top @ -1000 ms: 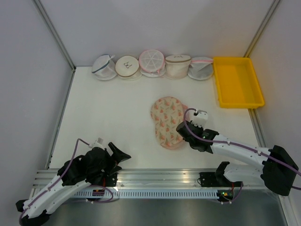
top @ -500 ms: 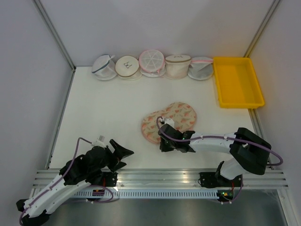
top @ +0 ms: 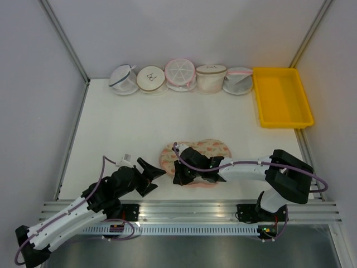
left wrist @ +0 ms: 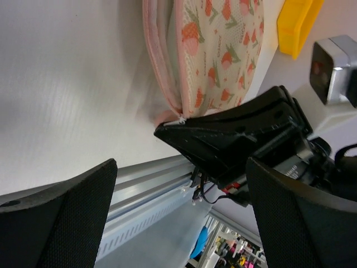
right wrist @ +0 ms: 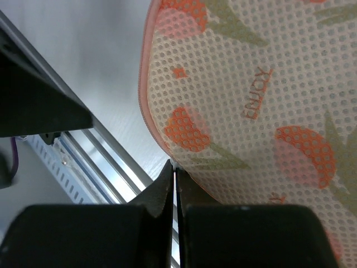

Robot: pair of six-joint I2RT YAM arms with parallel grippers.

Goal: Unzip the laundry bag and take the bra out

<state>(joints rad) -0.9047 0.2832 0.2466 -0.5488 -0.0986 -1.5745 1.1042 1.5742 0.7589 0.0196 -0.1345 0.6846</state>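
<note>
The laundry bag (top: 215,148) lies near the front of the surface (top: 128,123); the right pincer (top: 179,174) covers its left lobe; the left pincer (top: 153,177) sits just beside it. Left wrist: that pincer gapes wide, empty, facing the bag's pink trim. Right wrist: fingers pressed together, pinching that trim.

Both arms wore white shells over black joints, the left arm (top: 61,220) and the right arm (top: 245,166) alike. A thin purple cable (top: 102,169) looped along each. The left pincer (top: 156,180) had broad black fingers (left wrist: 56,218) (matte, finely pebbled); the right pincer (right wrist: 174,167) was black too.
</note>
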